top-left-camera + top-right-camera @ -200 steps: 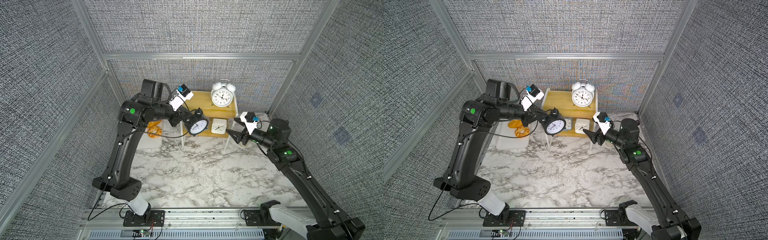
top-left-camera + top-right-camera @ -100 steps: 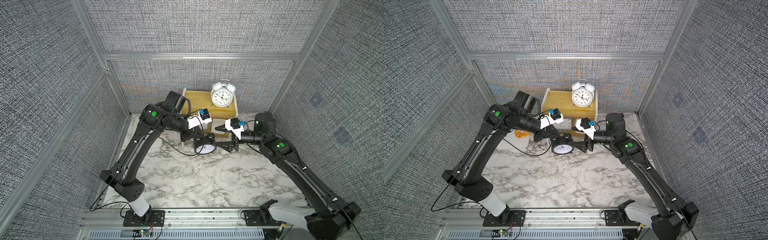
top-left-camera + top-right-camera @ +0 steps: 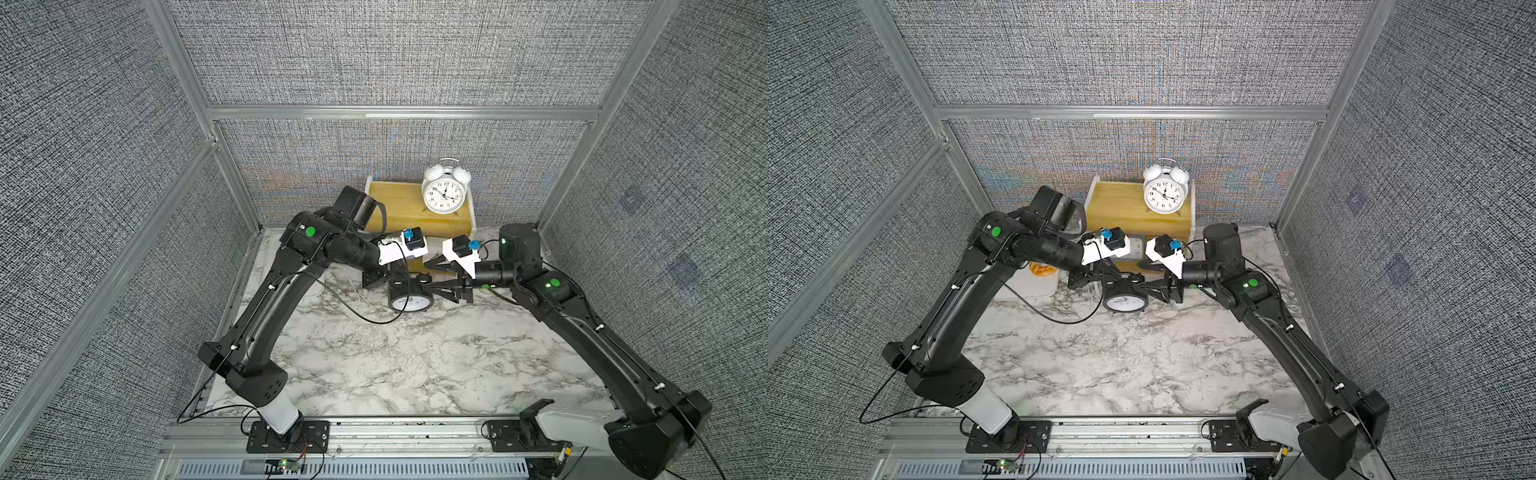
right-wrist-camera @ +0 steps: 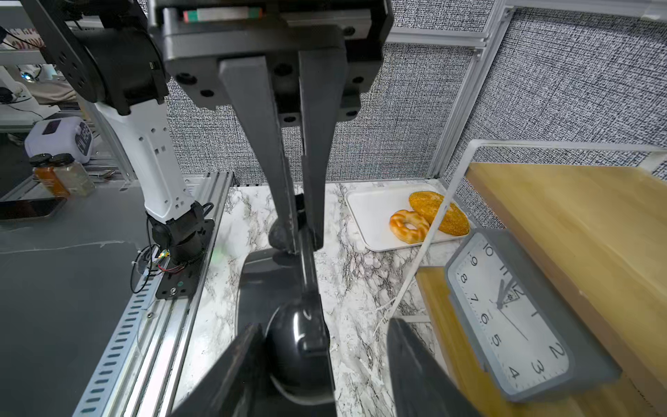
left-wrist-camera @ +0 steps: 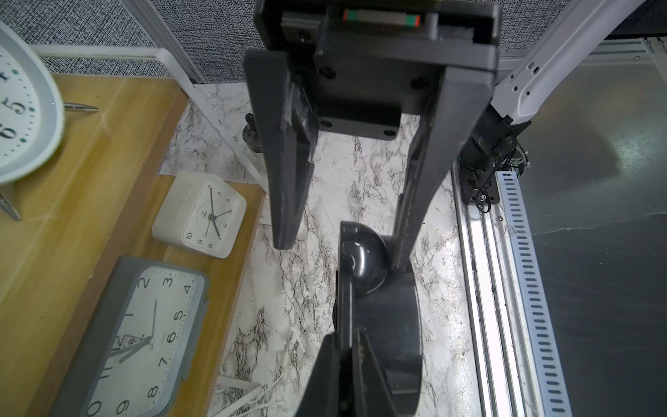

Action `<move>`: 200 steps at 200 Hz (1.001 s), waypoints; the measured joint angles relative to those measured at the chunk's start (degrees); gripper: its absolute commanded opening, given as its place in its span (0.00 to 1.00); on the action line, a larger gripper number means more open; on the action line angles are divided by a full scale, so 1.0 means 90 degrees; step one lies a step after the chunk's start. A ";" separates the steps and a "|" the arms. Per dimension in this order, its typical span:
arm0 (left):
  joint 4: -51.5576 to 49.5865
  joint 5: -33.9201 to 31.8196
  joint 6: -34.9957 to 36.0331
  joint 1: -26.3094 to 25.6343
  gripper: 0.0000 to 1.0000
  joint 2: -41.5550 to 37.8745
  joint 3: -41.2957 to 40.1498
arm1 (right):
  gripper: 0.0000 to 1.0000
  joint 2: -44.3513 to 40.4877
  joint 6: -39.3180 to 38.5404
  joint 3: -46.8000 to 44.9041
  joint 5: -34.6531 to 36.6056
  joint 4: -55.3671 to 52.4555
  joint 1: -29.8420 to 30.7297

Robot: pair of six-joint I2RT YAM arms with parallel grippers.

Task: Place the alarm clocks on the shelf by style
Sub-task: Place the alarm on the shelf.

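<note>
Black twin-bell clock (image 3: pixel 409 301), handle (image 4: pixel 306 267) in the clamped left tool (image 4: pixel 301 231); right tool (image 3: pixel 426 275) half-wide astride a bell (image 4: pixel 296 343).

The black twin-bell clock (image 3: pixel 409 300) has a glossy black case and a white face. The white twin-bell clock (image 3: pixel 445 193) is all white, with black numbers. The shelf (image 3: pixel 399 199) has yellow wooden boards with a fine grain and a thin white frame. The grey-blue clock (image 5: pixel 137 335) has a white face; the small square clock (image 5: pixel 200 214) is cream white. The table (image 3: pixel 415 365) is white marble with grey veins. The tray (image 4: pixel 368 209) is white, and the bread (image 4: pixel 409 225) is golden brown.
</note>
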 measured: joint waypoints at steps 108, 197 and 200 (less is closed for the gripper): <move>0.0158 -0.0267 0.0032 -0.0053 0.00 -0.0053 -0.0078 | 0.28 0.0104 -0.0090 0.0024 -0.0182 -0.0158 0.0049; 0.0571 -0.0211 -0.0024 -0.0063 0.35 -0.0248 -0.0442 | 0.23 -0.0005 -0.0015 -0.0148 -0.0049 -0.0143 -0.0005; 0.0600 -0.0206 -0.0022 -0.0063 0.38 -0.0267 -0.0466 | 0.23 -0.0010 -0.0012 -0.0160 -0.0049 -0.0141 -0.0012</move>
